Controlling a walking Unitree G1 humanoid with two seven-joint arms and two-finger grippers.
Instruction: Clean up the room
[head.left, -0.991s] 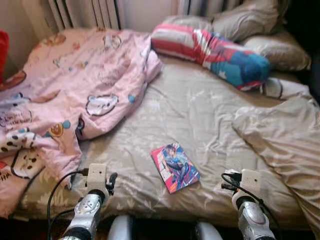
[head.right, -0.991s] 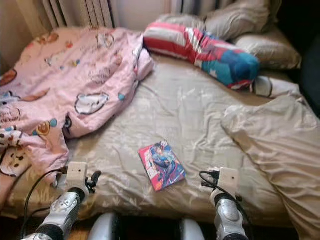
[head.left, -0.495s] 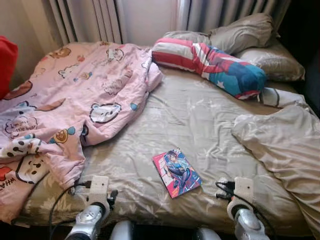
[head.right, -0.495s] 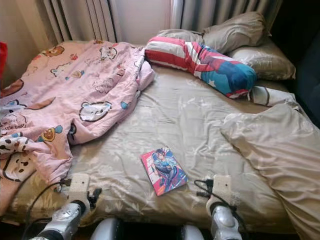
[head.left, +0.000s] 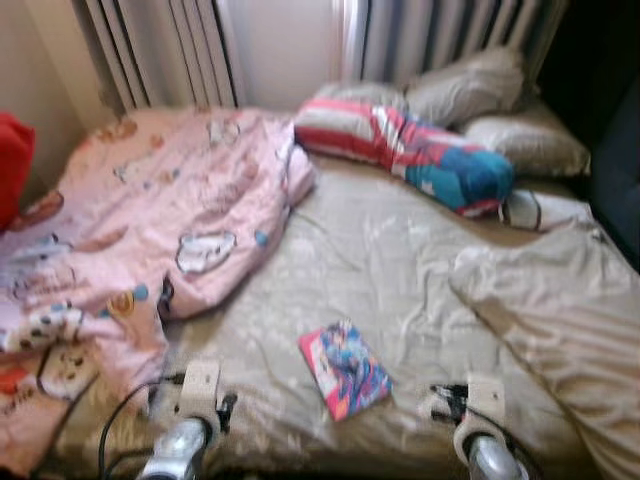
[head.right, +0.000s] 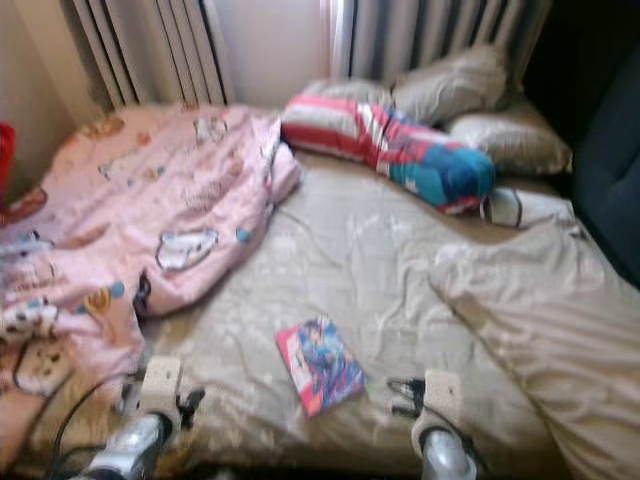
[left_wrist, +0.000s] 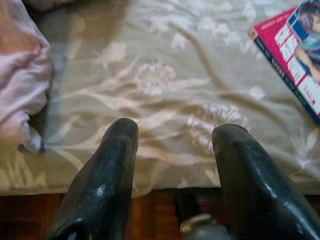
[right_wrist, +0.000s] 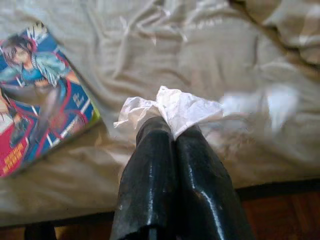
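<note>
The bed (head.left: 370, 250) before me is a jumble: a pink quilt (head.left: 150, 210) heaped on my left, a beige duvet (head.left: 560, 320) on my right, a striped pillow (head.left: 410, 150) at the head. Near the front edge lies a comic book (head.left: 345, 370). My right end effector (right_wrist: 175, 131) is clamped together on a crumpled white tissue (right_wrist: 170, 110), held well above the sheet beside the book. I judge I should keep that pinch firm until I find a bin; I see no container here. My left end effector (left_wrist: 172, 137) hovers with fingers apart, holding nothing.
</note>
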